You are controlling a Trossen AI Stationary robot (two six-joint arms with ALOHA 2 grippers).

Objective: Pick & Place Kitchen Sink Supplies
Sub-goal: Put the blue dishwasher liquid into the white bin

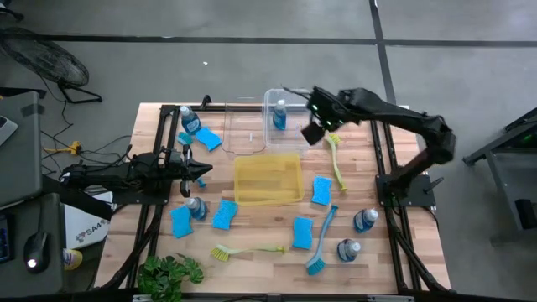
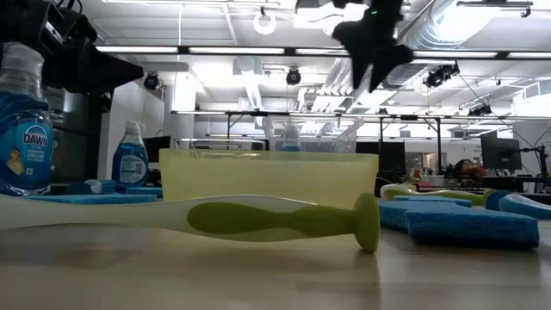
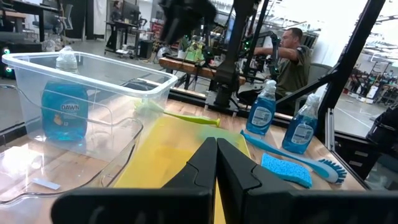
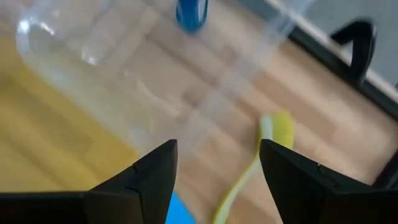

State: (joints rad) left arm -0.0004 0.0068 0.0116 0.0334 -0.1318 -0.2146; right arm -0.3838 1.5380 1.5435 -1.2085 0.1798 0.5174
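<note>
High view: the right tool point(image 1: 312, 126) hangs with its fingers spread wide and nothing between them, above the near edge of the clear bin point(image 1: 289, 94), where one bottle point(image 1: 279, 114) already stands. That looks like a drop just made, so the arm sits high to clear the rim. The yellow bin point(image 1: 268, 179) beside it is empty. The left tool point(image 1: 204, 172) waits pinched shut and empty at the bench's point(image 1: 260, 260) left side, out of the way. The other supplies lie scattered: sponges point(image 1: 321, 190) and bottles point(image 1: 364, 220) on either side, a blue brush point(image 1: 323, 242) toward the front. A green brush point(image 1: 336, 159) lies just beside the right tool, likely the easiest next pick.
</note>
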